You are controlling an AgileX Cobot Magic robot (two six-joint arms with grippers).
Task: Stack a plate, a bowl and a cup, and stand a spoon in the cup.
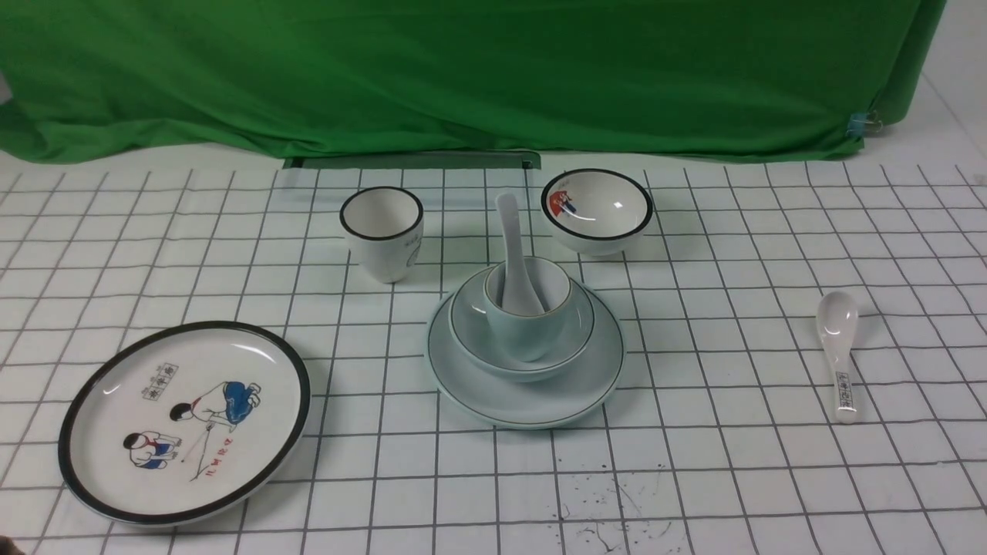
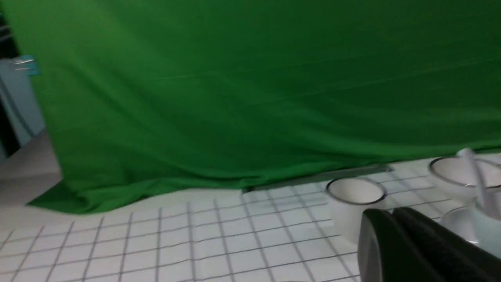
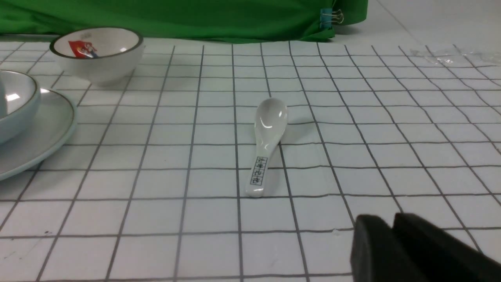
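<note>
On the gridded counter, the pale blue-green plate sits near the centre with the matching shallow bowl resting in it. The short handleless cup stands in the bowl, and the plain white ceramic spoon stands in the cup, handle up and leaning toward the green backdrop.

Apart from the stack, a black-rimmed white cup stands behind and to the left, a cartoon-printed bowl just behind, a cartoon plate at the front left, and a spoon with printed characters lies well to the right.

Neither arm shows in the front view. In each wrist view, the left end effector and the right end effector appear pressed together, holding nothing.
</note>
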